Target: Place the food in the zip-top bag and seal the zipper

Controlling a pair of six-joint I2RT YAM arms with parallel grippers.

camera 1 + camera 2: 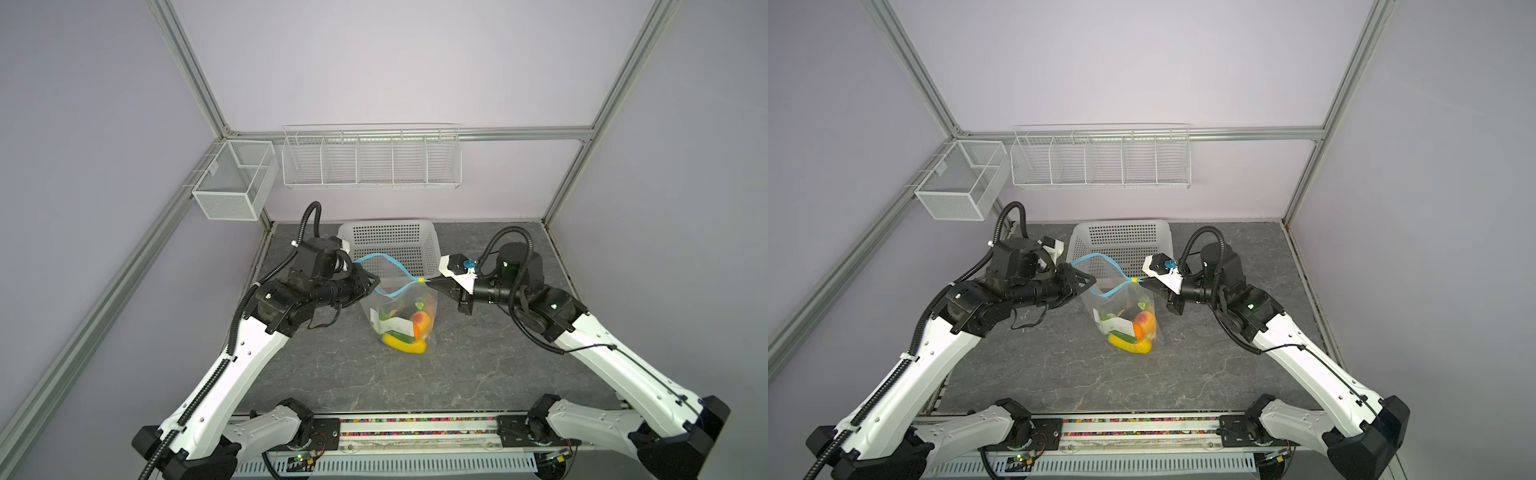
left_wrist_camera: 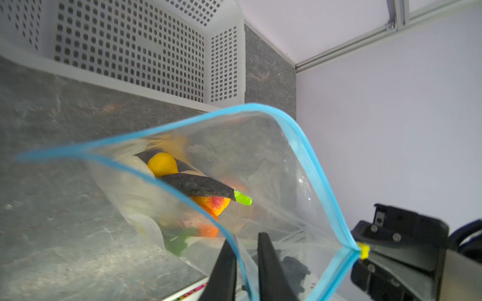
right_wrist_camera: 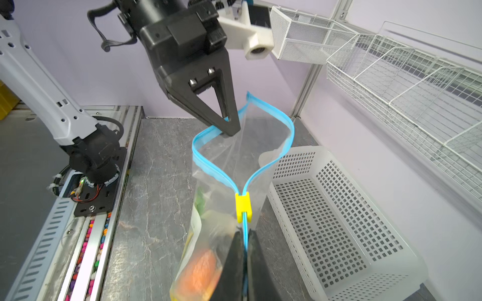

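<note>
Right claw (image 3: 244, 234) is pinching the zipper (image 3: 212, 169) shut just behind its slider (image 3: 243, 207), the mouth gaping.
Food (image 1: 419, 322) is sitting in the bag (image 1: 374, 307) on the table (image 1: 478, 365), so sealing looks in hand. Left claw (image 2: 245, 238) is straddling the lip, barely parted, gripping nothing, and probably needs the slider next. Only its wrist view is showing that gap.

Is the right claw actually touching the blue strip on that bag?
Touching. In the right wrist view the right gripper has its fingers pressed together on the zipper, just behind its yellow slider, no gap showing.
</note>
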